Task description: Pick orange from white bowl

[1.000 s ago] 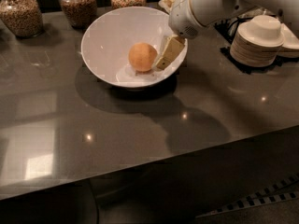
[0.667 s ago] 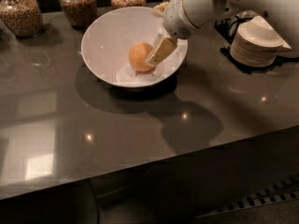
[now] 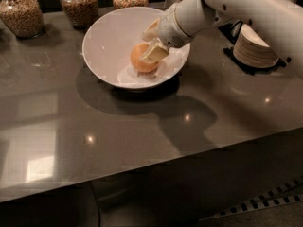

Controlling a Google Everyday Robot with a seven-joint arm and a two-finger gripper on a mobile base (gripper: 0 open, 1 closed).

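- Grey counter (image 3: 142, 141): open room toward the near edge; jars (image 3: 78, 6) line the far edge, plate stack (image 3: 253, 48) sits by the right edge.
- White bowl (image 3: 102, 46), mid far edge: lift straight up, clear the rim.
- Gripper (image 3: 152, 42) inside the bowl, at the fruit's upper right; grip state can't tell.
- Orange (image 3: 138, 61) on the bowl floor: centre on it before squeezing.

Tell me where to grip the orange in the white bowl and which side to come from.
Grip the orange across its widest middle, coming down from above and slightly from the right. It is round and lies low in the white bowl, whose flaring walls likely block a level approach. The gripper is inside the bowl at the orange's upper right.
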